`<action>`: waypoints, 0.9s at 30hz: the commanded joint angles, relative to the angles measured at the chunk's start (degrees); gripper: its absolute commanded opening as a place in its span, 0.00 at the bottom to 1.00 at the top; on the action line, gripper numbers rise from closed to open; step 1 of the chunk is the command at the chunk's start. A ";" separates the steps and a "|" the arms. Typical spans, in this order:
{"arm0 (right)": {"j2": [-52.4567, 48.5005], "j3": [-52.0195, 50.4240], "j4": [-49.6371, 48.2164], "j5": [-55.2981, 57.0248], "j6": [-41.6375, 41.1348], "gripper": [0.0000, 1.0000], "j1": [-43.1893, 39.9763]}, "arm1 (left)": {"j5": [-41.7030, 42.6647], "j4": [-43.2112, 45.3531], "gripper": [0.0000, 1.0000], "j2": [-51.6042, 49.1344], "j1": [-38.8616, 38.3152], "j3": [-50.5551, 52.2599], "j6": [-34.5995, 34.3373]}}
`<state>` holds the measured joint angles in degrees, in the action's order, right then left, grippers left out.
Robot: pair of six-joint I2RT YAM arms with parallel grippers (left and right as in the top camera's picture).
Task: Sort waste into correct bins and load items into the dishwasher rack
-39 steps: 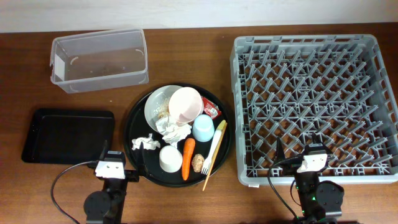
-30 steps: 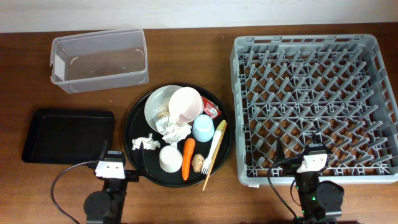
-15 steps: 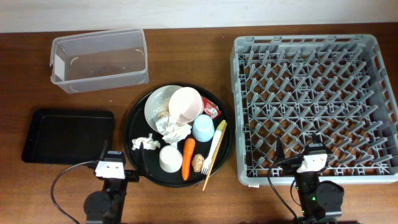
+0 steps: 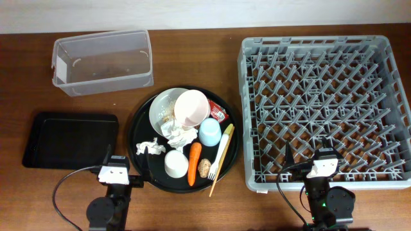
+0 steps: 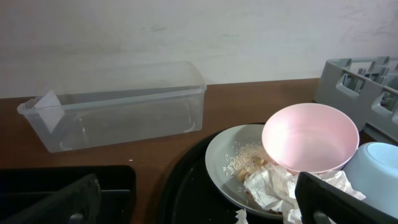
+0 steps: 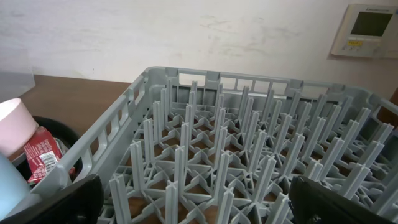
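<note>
Overhead, my left gripper [image 4: 126, 163] and right gripper [image 4: 307, 160] hang spread wide, holding nothing, at the table's near edge. Ahead of the left, the large round black tray [image 4: 140, 131] holds the crumpled white tissues [image 4: 181, 134] and orange carrot [image 4: 194, 163], beside the shallow black rectangular tray [image 4: 70, 140]. The right overlaps the near rim of the large grey pegged dishwasher rack [image 4: 247, 115]. Farthest, across bare wood, stands the clear rectangular plastic tub [image 4: 103, 61].

Pink cup [image 4: 191, 108] lies tilted on white dish [image 4: 160, 106], orange carrot [image 4: 194, 163] beside small white cup [image 4: 176, 163]
</note>
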<state>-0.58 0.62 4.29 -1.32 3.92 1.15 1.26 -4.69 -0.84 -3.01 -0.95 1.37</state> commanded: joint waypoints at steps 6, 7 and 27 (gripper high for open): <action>-11.37 12.17 5.49 0.28 -0.13 0.98 -0.46 | -0.68 -10.88 0.99 -7.82 -0.26 -11.78 1.05; -14.10 14.53 5.97 0.28 -0.13 0.98 -0.46 | -0.68 -11.67 0.99 -9.49 -0.26 -13.14 1.05; -80.26 70.75 43.50 -8.92 -6.71 0.98 31.36 | 1.27 -41.53 0.99 -41.75 -0.22 -44.44 -3.54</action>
<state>-75.48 69.91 46.96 -12.43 2.02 28.73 1.72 -46.24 -42.65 -3.07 -44.49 -1.17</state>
